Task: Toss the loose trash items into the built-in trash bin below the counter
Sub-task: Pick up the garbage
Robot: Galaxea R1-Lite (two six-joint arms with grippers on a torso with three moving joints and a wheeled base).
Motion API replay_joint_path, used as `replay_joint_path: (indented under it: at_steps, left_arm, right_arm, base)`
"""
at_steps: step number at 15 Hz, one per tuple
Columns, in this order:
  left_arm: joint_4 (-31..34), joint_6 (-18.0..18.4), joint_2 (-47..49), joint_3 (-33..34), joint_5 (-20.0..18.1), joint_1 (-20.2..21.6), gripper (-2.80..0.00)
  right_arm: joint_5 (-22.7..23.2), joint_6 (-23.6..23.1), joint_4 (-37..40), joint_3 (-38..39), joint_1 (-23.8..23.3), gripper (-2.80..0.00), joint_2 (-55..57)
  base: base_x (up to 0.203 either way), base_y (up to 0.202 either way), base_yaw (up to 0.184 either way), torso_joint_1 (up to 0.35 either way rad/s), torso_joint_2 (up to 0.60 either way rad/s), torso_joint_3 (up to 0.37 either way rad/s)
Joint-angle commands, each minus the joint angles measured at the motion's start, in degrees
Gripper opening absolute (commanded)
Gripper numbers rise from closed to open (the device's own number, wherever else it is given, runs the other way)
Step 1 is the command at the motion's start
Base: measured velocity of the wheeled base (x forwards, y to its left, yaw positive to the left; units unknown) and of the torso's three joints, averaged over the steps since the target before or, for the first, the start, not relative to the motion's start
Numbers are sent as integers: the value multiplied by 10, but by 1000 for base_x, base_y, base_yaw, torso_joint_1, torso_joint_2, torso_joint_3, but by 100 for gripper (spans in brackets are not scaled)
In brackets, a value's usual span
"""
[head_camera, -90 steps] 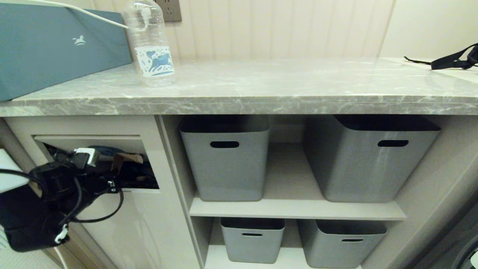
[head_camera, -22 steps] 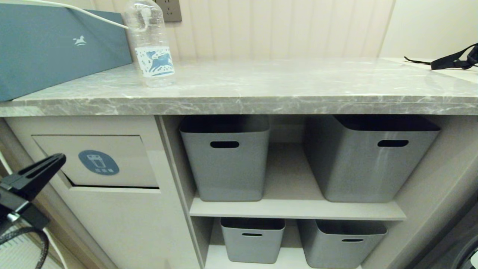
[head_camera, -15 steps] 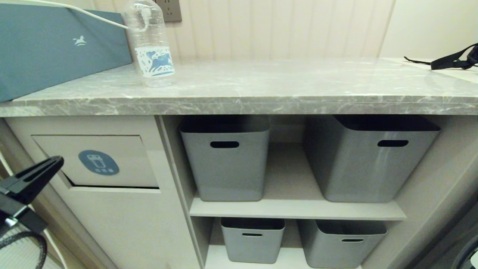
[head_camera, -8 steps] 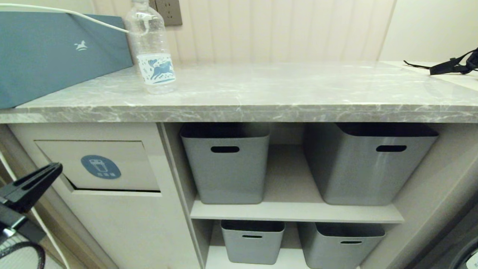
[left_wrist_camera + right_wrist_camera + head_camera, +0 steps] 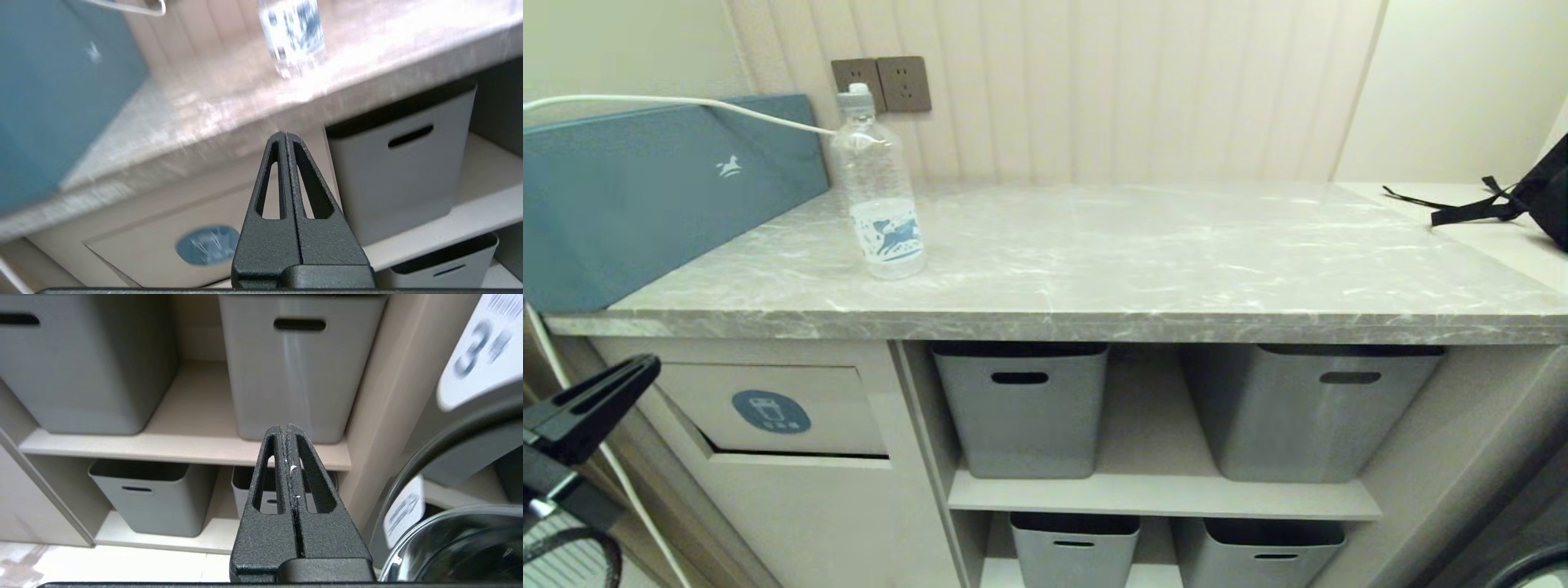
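Left fingers (image 5: 645, 371) clenched empty beside the shut bin flap (image 5: 784, 412), right fingers (image 5: 286, 430) clenched low; bottle (image 5: 882, 200) upright on desk (image 5: 1176, 269), next grab needs opening and reaching up.

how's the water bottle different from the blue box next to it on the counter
The water bottle is clear plastic, while the blue box is opaque teal. The bottle stands upright, narrow and tall, whereas the box lies long and wide at the counter's left end. The bottle's horse sits on a white label in blue; the box's horse is a small white logo. Both rest on the counter and carry a horse mark.
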Motion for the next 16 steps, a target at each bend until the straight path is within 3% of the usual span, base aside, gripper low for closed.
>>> replay_joint_path:
  at_steps: [1, 7, 9, 13, 16]
  left_arm:
    - [-3, 1, 2, 0, -2, 0, -280]
    - [4, 0, 47, -31, -2, -7, -280]
    - [6, -2, 119, -125, 12, -22, -280]
    - [6, -11, 271, -310, 100, -56, -280]
    - [3, -11, 278, -300, 113, -98, -280]
  right_arm:
    - [0, 0, 0, 0, 1, -280, 0]
    - [0, 0, 0, 0, 1, -280, 0]
    - [0, 0, 0, 0, 1, -280, 0]
    - [0, 0, 0, 0, 1, -280, 0]
    - [0, 0, 0, 0, 1, -280, 0]
  base:
    - [0, 0, 0, 179, -467, -275]
    - [0, 0, 0, 113, -276, -162]
    - [0, 0, 0, 8, -16, -9]
    - [0, 0, 0, 0, 0, 0]
    - [0, 0, 0, 0, 0, 0]
